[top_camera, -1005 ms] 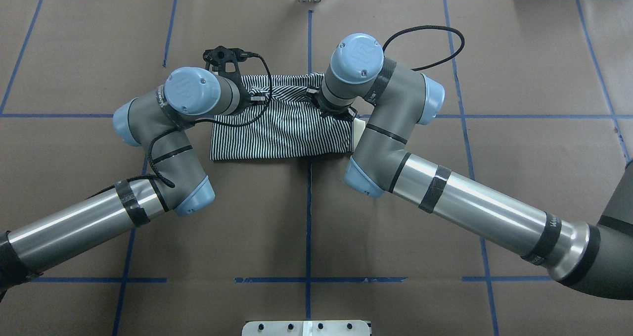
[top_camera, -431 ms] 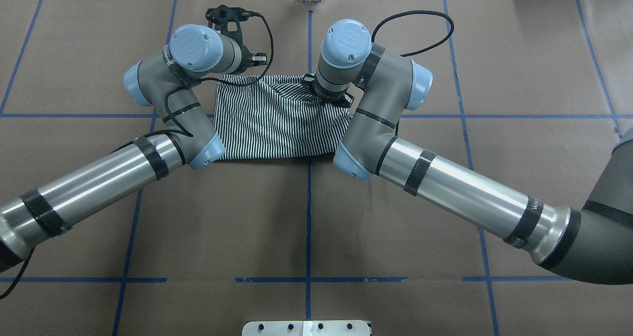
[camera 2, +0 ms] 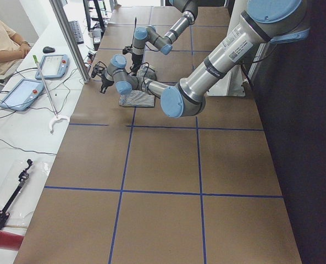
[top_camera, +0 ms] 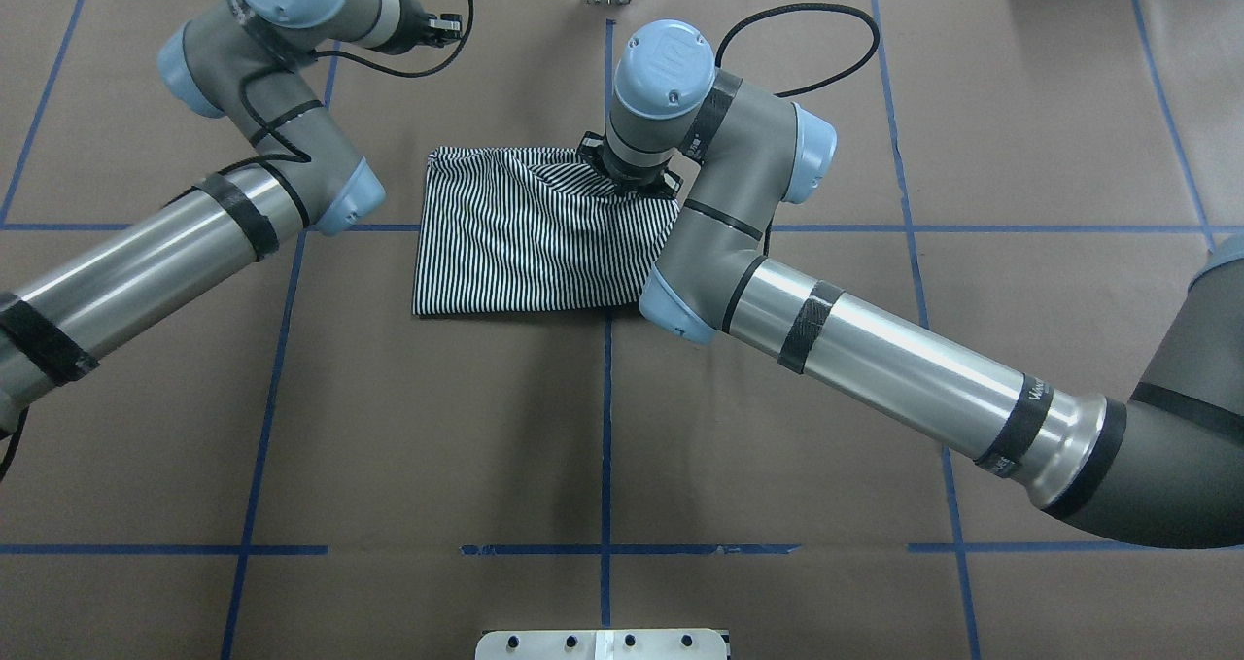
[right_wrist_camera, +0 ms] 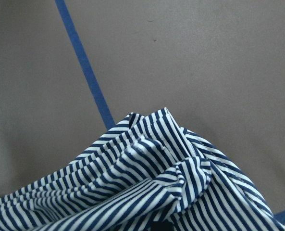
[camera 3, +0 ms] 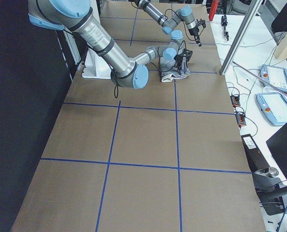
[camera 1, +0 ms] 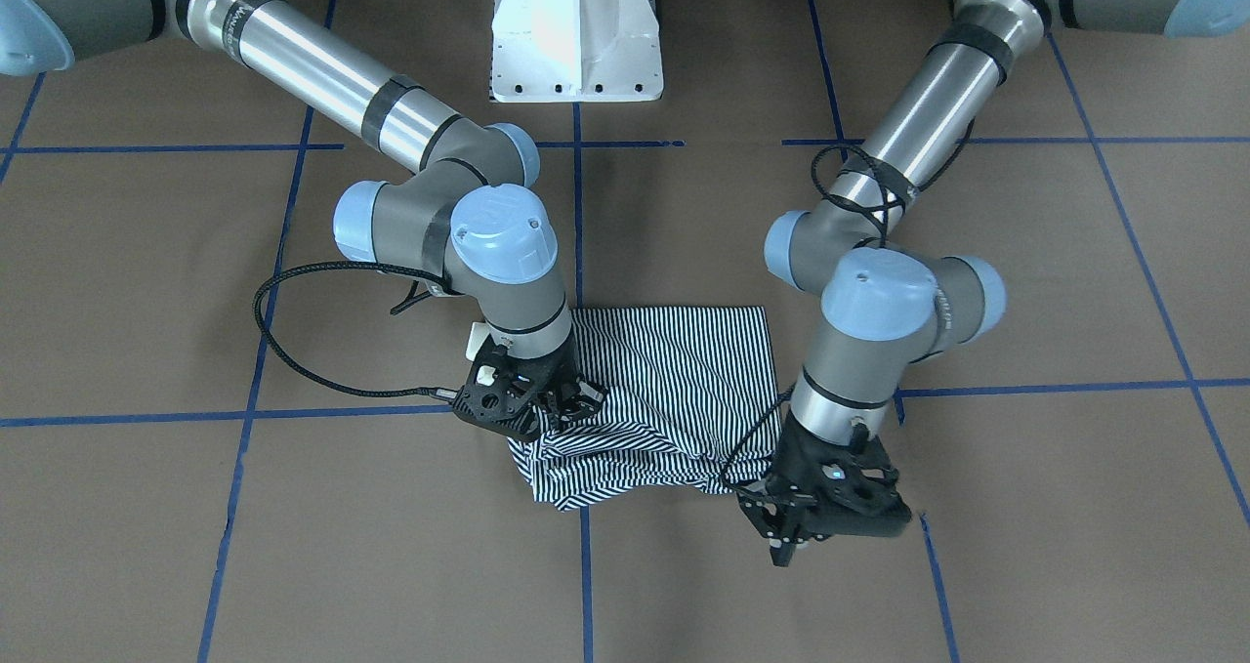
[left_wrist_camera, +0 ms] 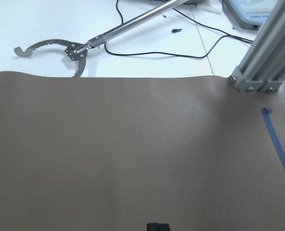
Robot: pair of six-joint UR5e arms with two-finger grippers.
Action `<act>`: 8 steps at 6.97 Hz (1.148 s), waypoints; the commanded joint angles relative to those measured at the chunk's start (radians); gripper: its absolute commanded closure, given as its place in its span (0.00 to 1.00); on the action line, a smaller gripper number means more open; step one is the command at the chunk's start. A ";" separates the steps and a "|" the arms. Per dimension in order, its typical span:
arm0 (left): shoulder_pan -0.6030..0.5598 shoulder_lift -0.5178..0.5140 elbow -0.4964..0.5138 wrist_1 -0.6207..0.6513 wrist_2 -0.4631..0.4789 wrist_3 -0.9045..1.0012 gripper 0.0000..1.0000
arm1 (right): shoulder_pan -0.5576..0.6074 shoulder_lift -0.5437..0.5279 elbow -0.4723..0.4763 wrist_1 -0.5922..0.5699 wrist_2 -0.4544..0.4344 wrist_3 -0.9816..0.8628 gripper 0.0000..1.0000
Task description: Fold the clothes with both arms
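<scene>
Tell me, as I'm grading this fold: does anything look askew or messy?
Yes. The shirt is bunched into wrinkles along its edge farthest from the robot, where the right end effector pinches it; its near edge lies flat and straight. The left end effector hangs off the shirt, over bare table.

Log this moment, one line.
striped shirt: far edge bunched | right gripper: shut on that edge | left gripper: shut, empty, off shirt
</scene>
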 commanded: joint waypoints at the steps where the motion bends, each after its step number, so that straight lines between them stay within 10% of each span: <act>1: -0.037 0.078 -0.090 -0.002 -0.046 0.016 1.00 | -0.014 0.007 -0.015 0.001 0.001 -0.002 1.00; 8: -0.041 0.241 -0.285 0.011 -0.071 0.016 1.00 | 0.154 0.107 -0.339 0.206 -0.001 -0.035 1.00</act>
